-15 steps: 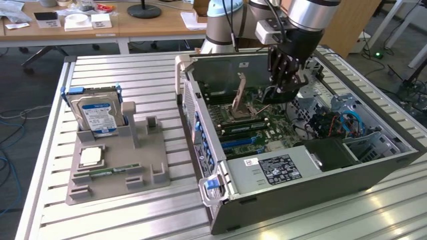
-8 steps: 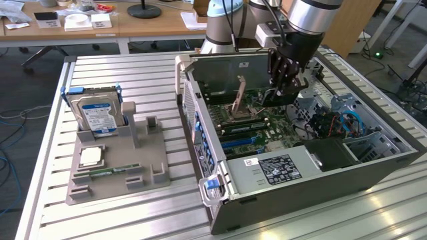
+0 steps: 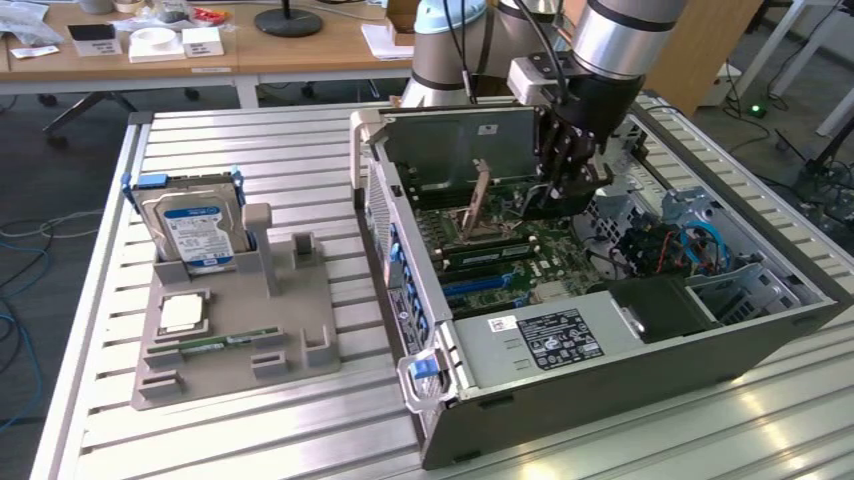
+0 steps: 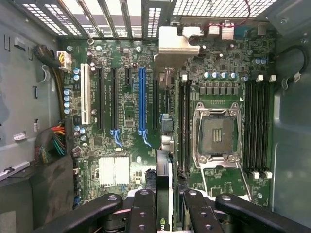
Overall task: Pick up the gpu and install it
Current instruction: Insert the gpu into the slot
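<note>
Wrist view: gpu [image 4: 164, 170] seen edge-on, faces hidden, near end cut off between the gripper [image 4: 165, 201] fingers. Its silver bracket [image 4: 177, 41] is at the far end. The gpu sits over the motherboard [image 4: 126, 111], just beside the blue slot [image 4: 141, 97]; whether it is seated cannot be told. Jaws narrow, clamped on the gpu. Exterior view: gripper [image 3: 567, 190] inside the open case [image 3: 601, 390].

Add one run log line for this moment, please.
jaws: shut on gpu | location: inside open computer case, over motherboard | gpu seated in slot: cannot tell
</note>
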